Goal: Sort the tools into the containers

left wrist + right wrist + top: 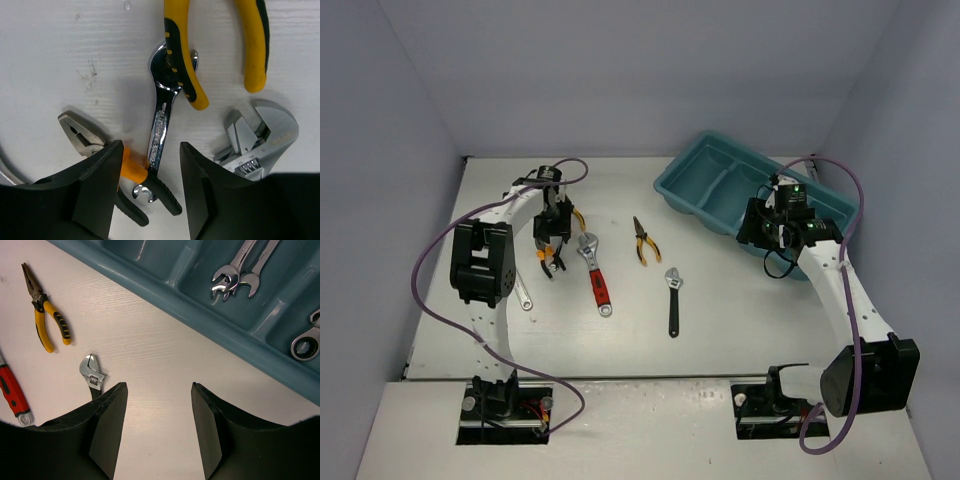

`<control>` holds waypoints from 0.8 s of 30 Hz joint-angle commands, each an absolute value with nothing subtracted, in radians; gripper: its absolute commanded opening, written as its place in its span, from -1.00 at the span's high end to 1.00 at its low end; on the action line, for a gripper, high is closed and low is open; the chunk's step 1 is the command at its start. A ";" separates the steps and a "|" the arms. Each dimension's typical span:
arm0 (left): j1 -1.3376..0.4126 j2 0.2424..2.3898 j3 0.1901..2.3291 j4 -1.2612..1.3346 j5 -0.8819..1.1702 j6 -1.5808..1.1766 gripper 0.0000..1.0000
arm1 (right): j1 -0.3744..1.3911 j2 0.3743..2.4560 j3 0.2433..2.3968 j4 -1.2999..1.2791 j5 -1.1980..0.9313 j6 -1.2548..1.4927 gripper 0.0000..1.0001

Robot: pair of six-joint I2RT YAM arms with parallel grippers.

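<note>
Sorting tray [165,297]: upper right of right-wrist view; wrenches [231,271] lie inside.
L hand [151,150]: part open, straddling silver wrench [161,117] among pliers [182,65] on tabletop [60,45], left-centre of top view; prob. no grip yet.
R hand [159,390]: part open, empty, over tabletop just beside tray.

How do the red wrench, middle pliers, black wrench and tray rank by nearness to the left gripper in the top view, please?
1. Red wrench, beside the left gripper.
2. Middle pliers, centre.
3. Black wrench, right of centre.
4. Tray, far right.
</note>
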State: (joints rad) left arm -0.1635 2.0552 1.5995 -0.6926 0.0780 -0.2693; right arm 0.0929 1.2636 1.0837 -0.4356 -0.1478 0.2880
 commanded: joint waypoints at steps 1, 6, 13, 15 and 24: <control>-0.172 2.069 1.652 -0.666 0.058 -0.248 0.15 | 0.093 1.249 1.085 -0.399 -0.179 0.277 -0.03; -0.186 2.101 1.636 -0.651 0.010 -0.233 0.29 | 0.093 1.260 1.078 -0.395 -0.184 0.266 -0.03; -0.200 2.120 1.568 -0.633 0.047 -0.266 0.88 | 0.093 1.270 1.081 -0.391 -0.191 0.263 -0.03; -0.207 2.118 1.540 -0.626 0.065 -0.291 1.00 | 0.092 1.272 1.080 -0.390 -0.190 0.262 -0.03; -0.278 1.968 1.413 -0.569 0.210 -0.486 1.00 | 0.093 1.262 1.065 -0.385 -0.195 0.261 -0.03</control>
